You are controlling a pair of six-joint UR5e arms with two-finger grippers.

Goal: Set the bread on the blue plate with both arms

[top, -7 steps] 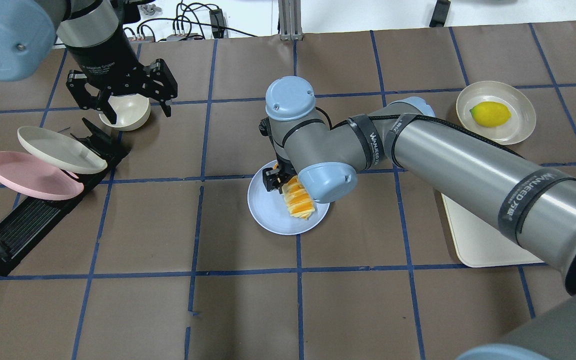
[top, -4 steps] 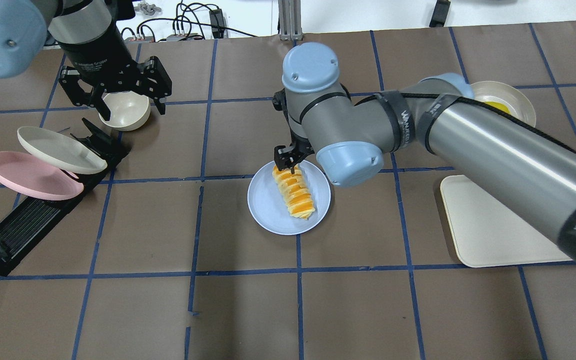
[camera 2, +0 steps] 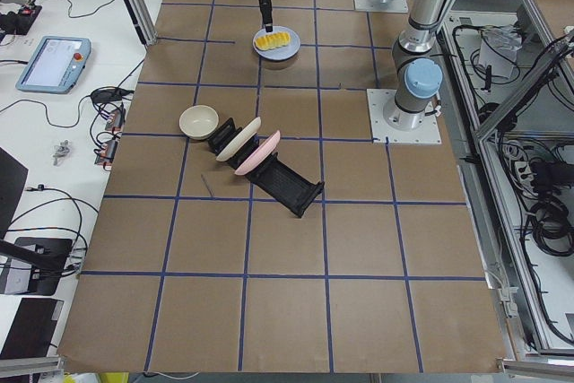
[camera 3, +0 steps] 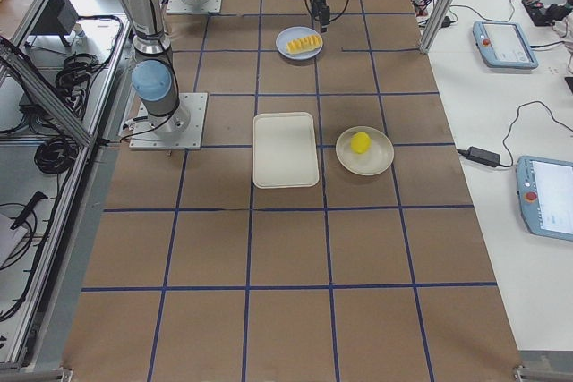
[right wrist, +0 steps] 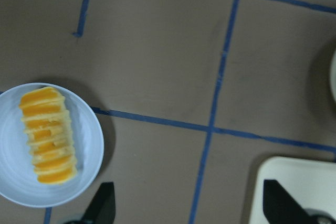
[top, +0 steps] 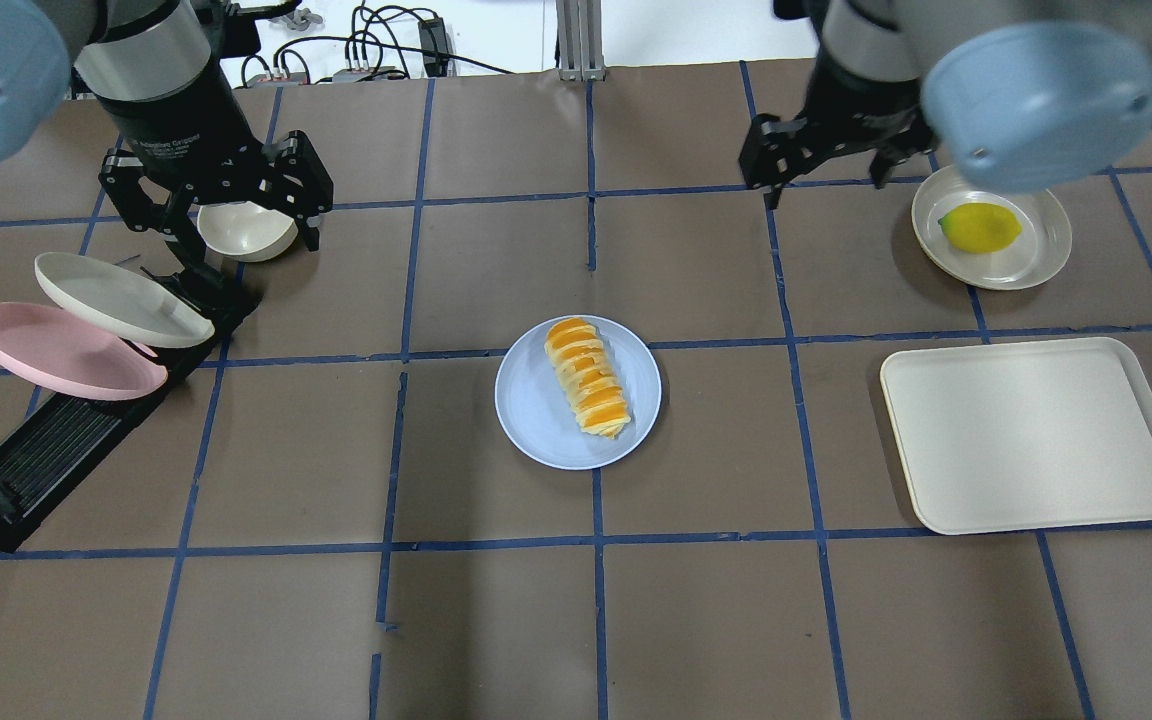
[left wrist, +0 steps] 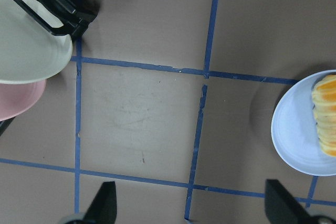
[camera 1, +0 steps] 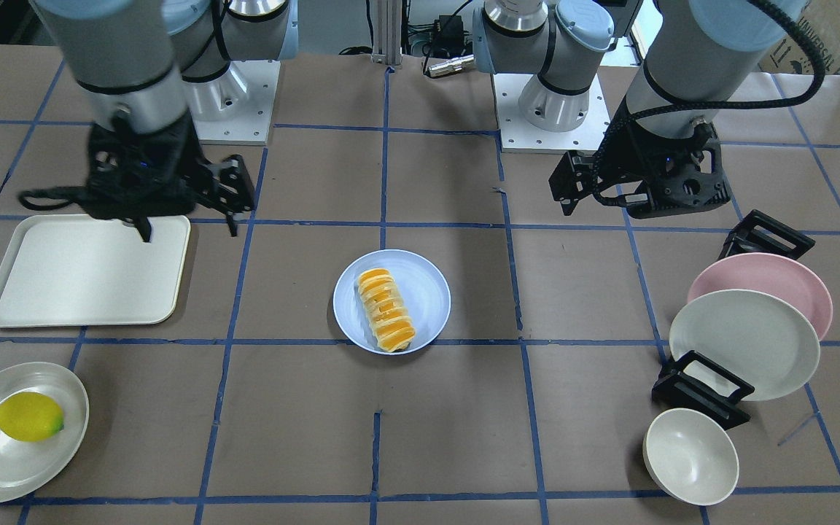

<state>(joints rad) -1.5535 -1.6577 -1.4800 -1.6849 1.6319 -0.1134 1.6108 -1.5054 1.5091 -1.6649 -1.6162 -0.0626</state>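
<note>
The bread (top: 588,378) lay wholly on the blue plate (top: 534,425) at mid-table. Its long axis ran roughly away from the robot, the near end tipped a little to the robot's right. The left gripper (left wrist: 191,205) hung above bare table between the rack (top: 66,440) and the plate, fingers spread wide and holding nothing. The right gripper (right wrist: 190,205) hung near the lemon (top: 980,227), likewise wide and empty. Both were well apart from the bread, one to each side, the right seemingly a little nearer. The placing looked done, so no further reach seemed called for.
</note>
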